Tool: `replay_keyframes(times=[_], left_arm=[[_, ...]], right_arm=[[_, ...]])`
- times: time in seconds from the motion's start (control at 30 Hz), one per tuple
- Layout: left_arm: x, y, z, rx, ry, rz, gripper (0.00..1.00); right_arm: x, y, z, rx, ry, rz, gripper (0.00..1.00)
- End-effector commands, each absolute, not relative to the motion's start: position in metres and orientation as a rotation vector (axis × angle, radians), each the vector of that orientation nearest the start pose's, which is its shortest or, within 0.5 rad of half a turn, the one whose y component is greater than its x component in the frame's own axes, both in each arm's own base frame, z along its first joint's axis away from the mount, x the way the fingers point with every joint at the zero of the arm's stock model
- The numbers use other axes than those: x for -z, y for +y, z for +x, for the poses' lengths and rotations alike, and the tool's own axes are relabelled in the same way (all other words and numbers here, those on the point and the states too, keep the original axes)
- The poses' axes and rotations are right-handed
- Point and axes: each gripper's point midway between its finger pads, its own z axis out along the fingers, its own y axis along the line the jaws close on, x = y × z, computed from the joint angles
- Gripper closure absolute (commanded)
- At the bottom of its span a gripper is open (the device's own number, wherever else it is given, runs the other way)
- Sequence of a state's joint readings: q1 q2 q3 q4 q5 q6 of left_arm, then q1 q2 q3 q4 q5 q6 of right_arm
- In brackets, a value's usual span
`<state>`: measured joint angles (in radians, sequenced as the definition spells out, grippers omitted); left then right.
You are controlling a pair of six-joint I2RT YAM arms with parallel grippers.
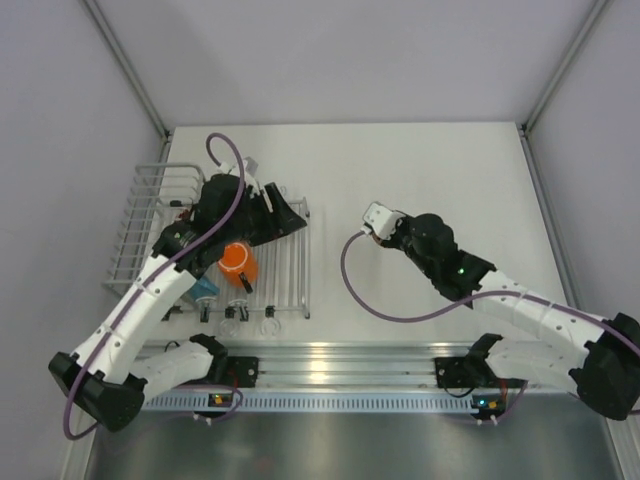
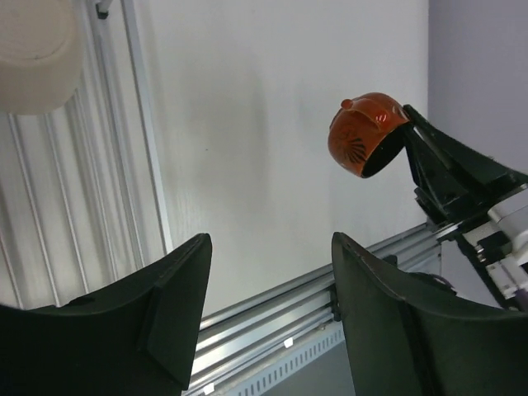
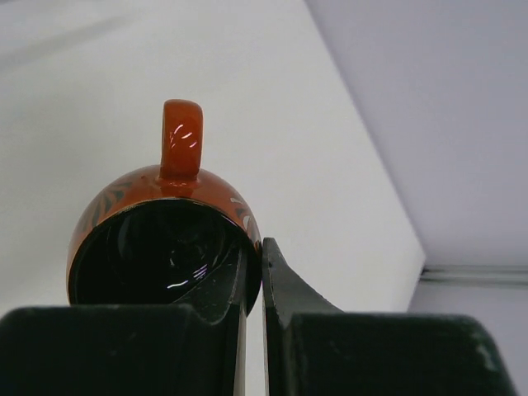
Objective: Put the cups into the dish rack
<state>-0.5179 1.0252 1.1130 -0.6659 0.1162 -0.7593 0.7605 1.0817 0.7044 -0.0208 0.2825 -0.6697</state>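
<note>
My right pincer [image 3: 256, 247] is pressed together on the rim of the small dark red mug [image 3: 157, 247], one finger inside the black interior and one outside. The mug lies tipped, with its handle pointing away from the pincer. It is over the middle of the worktop [image 1: 420, 160], well apart from the dish rack [image 1: 140, 215] at the left edge. My left pincer [image 2: 271, 243] is spread and holds nothing; it hangs over the rack. In the rack I see the orange mug [image 1: 238, 260] on the low slats, the grey-blue mug [image 1: 205, 290] near the rack's near edge, and the cream mug [image 2: 33, 49].
</note>
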Motion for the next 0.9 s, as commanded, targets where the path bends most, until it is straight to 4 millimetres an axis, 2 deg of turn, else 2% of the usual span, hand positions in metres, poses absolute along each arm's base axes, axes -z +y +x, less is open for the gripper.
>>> replay_keyframes(times=[0.0, 0.03, 0.1, 0.13, 0.17, 0.2, 0.27, 0.3, 0.37, 0.4, 0.5, 0.7, 0.8, 0.87], left_arm=[[-0.313, -0.218, 0.245, 1.031, 2.186, -0.188, 0.35], [-0.320, -0.223, 0.242, 1.076, 2.188, -0.165, 0.35], [-0.333, -0.234, 0.243, 1.134, 2.186, -0.116, 0.35], [-0.337, -0.241, 0.238, 1.183, 2.197, -0.064, 0.35], [-0.342, -0.245, 0.237, 1.203, 2.194, -0.032, 0.35], [-0.349, -0.249, 0.239, 1.215, 2.181, 0.014, 0.35], [-0.356, -0.257, 0.230, 1.281, 2.179, 0.108, 0.34], [-0.357, -0.260, 0.228, 1.296, 2.180, 0.148, 0.35], [-0.359, -0.263, 0.218, 1.348, 2.178, 0.215, 0.34], [-0.359, -0.264, 0.215, 1.365, 2.181, 0.229, 0.34], [-0.359, -0.266, 0.203, 1.419, 2.183, 0.302, 0.32], [-0.371, -0.268, 0.185, 1.494, 2.126, 0.451, 0.30], [-0.362, -0.270, 0.181, 1.524, 2.153, 0.473, 0.30], [-0.354, -0.272, 0.180, 1.538, 2.179, 0.480, 0.31]], right_arm=[[-0.276, 0.178, 0.310, 0.384, 1.332, -0.880, 1.00], [-0.282, 0.180, 0.306, 0.428, 1.282, -0.899, 1.00], [-0.307, 0.173, 0.303, 0.497, 1.216, -0.815, 1.00], [-0.311, 0.175, 0.298, 0.563, 1.165, -0.854, 1.00], [-0.328, 0.171, 0.295, 0.580, 1.120, -0.780, 1.00], [-0.336, 0.170, 0.293, 0.639, 1.074, -0.796, 1.00], [-0.342, 0.174, 0.285, 0.676, 1.010, -0.786, 1.00], [-0.359, 0.169, 0.278, 0.681, 0.954, -0.705, 1.00], [-0.377, 0.168, 0.260, 0.820, 0.820, -0.698, 1.00], [-0.381, 0.171, 0.256, 0.793, 0.801, -0.663, 1.00], [-0.389, 0.186, 0.244, 0.898, 0.680, -0.720, 1.00], [-0.402, 0.208, 0.224, 0.931, 0.549, -0.781, 1.00], [-0.409, 0.213, 0.208, 0.958, 0.474, -0.767, 1.00], [-0.406, 0.220, 0.198, 0.960, 0.423, -0.784, 1.00]])
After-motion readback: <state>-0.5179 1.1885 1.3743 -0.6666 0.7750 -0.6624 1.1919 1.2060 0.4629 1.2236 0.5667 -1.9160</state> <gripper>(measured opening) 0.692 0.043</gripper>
